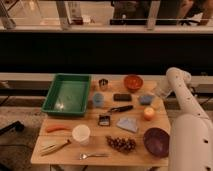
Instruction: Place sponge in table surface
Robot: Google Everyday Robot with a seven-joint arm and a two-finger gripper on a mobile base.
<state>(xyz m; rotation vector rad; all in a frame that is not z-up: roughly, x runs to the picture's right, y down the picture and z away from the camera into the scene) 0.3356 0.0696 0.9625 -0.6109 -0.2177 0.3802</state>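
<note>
sponge (146, 99) on bench (97, 140), right rear, just near side of orange bowl (133, 81). gripper (157, 95) right beside it, grip state we can't tell. we reckon soft, v. light, squashy: pinch across narrow sides.

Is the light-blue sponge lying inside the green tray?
No, the sponge lies on the table surface near the orange bowl, far from the green tray; the gripper is close beside it.

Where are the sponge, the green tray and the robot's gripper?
sponge (146, 99): camera view, middle of its top.
green tray (64, 111): camera view, its near rim.
gripper (157, 94): camera view, arm's tip, just right of the sponge.
</note>
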